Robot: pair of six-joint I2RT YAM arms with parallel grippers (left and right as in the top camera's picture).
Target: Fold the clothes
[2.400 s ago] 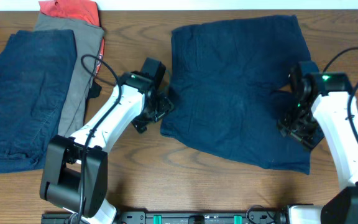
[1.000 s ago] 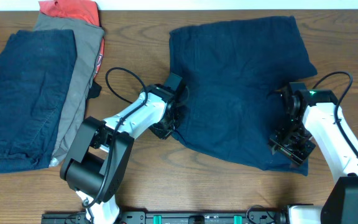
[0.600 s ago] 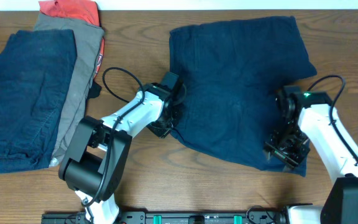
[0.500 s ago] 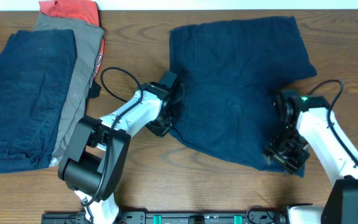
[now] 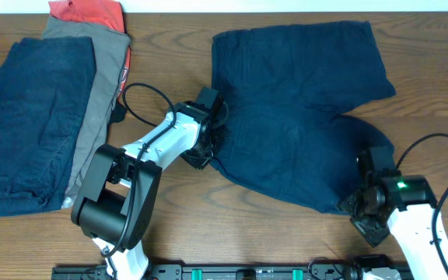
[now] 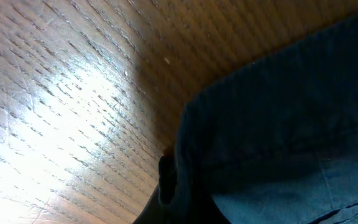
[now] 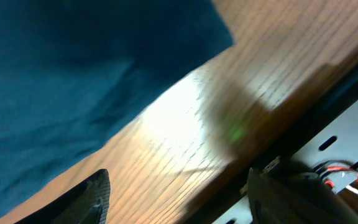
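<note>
Gripping soft creased navy shorts [image 5: 290,117], left hand [image 5: 211,150]

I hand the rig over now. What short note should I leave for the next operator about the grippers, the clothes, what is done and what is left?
Left gripper: shut at the left edge of the navy shorts; a real pinch is not visible.
Right gripper: open, empty, beside the shorts' near right corner.
Navy piece, grey one, red-orange one: overlapped at far left.
Done: no fold visible on the shorts.
Left: fold them; the others look folded already.
</note>
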